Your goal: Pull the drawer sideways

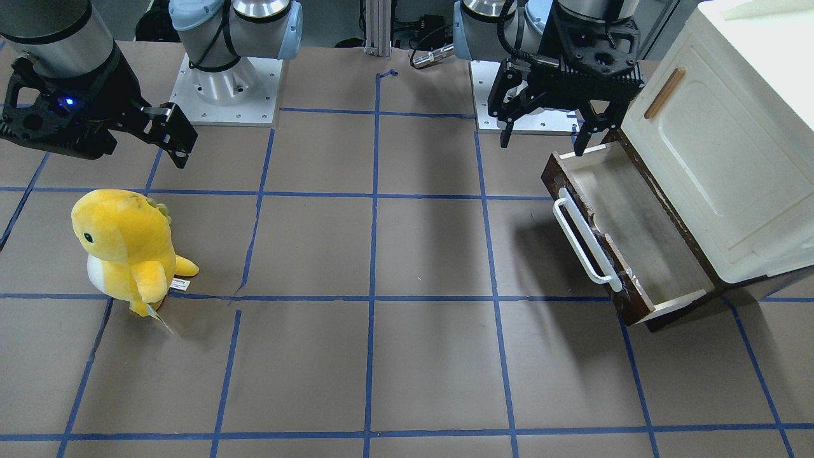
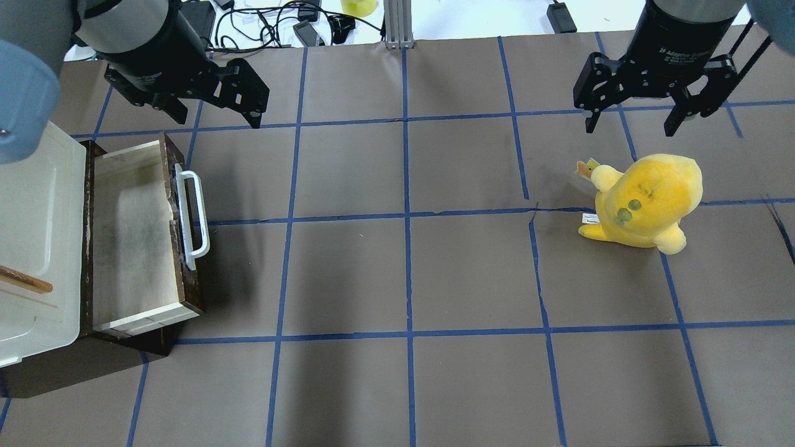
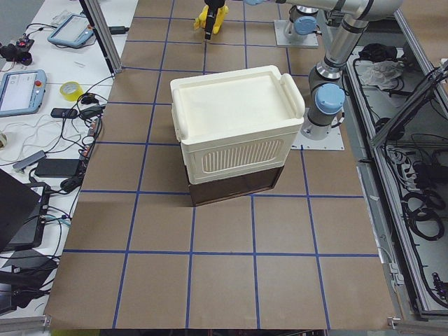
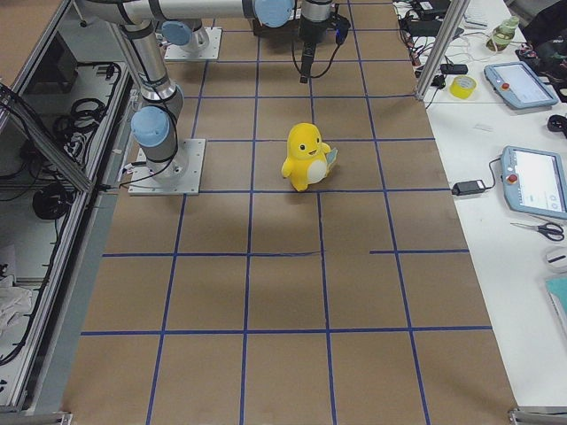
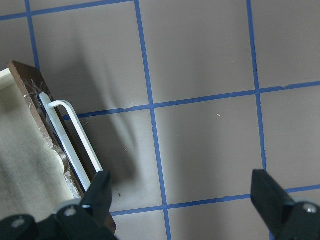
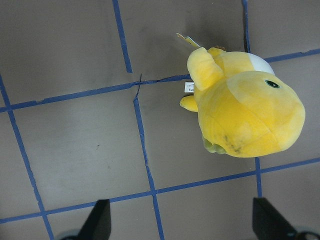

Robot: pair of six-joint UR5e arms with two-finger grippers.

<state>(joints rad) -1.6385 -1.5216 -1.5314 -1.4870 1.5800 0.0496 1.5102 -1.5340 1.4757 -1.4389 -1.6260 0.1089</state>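
Note:
The drawer [image 2: 133, 242] stands pulled out of the cream cabinet [image 2: 31, 205], showing its dark brown front [image 1: 598, 254], white bar handle [image 1: 585, 238] and pale empty inside. My left gripper [image 2: 217, 118] is open and empty. It hovers beside the drawer's end, near the handle's end, touching nothing. In the front-facing view the left gripper [image 1: 542, 146] hangs over the drawer's corner nearest the robot. The left wrist view shows the handle [image 5: 75, 145] by one of the fingers [image 5: 97, 192]. My right gripper [image 2: 630, 127] is open and empty, far off.
A yellow plush dinosaur [image 2: 646, 198] stands on the brown, blue-taped table [image 2: 404, 279] under my right gripper, also in the right wrist view [image 6: 245, 110]. The cabinet door has a small wooden handle [image 1: 664, 93]. Cables and devices lie beyond the table's far edge.

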